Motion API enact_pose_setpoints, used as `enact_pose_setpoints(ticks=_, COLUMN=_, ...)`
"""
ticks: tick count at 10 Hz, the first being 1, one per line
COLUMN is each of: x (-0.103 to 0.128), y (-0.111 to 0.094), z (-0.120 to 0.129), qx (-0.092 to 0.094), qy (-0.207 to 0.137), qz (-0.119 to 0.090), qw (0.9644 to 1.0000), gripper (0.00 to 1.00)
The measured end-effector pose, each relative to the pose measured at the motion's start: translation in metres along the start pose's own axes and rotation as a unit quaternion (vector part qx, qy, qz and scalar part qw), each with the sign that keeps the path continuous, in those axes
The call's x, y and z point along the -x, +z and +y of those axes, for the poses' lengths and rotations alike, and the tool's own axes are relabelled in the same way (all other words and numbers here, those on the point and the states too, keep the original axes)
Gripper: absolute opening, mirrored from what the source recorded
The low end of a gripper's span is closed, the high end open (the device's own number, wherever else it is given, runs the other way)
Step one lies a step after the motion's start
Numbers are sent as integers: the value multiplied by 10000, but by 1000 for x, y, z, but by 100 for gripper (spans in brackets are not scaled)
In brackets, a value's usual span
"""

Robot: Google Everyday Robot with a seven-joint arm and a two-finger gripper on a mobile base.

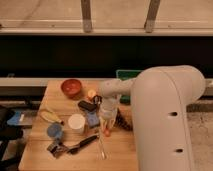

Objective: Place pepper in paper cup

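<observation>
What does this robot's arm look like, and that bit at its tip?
The arm is a fat, smooth, rounded off-white shell with a few small dark holes down its side; no cables show. It narrows to a slim pale end effector, down at the table by the pepper.

Two cups [76, 123], one pincer [106, 129] at pepper [107, 133]

No readable text or labels anywhere.
</observation>
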Motion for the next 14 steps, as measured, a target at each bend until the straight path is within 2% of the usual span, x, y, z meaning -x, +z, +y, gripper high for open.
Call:
enact_pose_setpoints(ticks=3, x=-1, y=-7, z=-2, qx=17, qy=6, qz=-99, qw=9999, gripper=0)
enact_pose_setpoints(ticks=5, x=0, y=-22, z=-4, qx=50, qy=0, qz=-256, qw=9997, gripper=0)
enact_pose_setpoints(ticks=7, x=5, y=-44, z=-7, qx=51, qy=-27, qz=-462, qw=9989, gripper=0)
enact_pose_setpoints(ticks=10, x=12, y=-95, z=-3, qx=10, qy=-153, qz=-889, qw=9959, gripper=0)
enact_pose_setpoints(ticks=12, x=23, y=-131, z=17, qx=-82, qy=-438, qz=-1189, qw=9919, gripper=0)
enact_pose_setpoints(ticks=14, x=35, y=-157, z=45, qx=-155, qy=-774, qz=-1435, qw=9865, gripper=0)
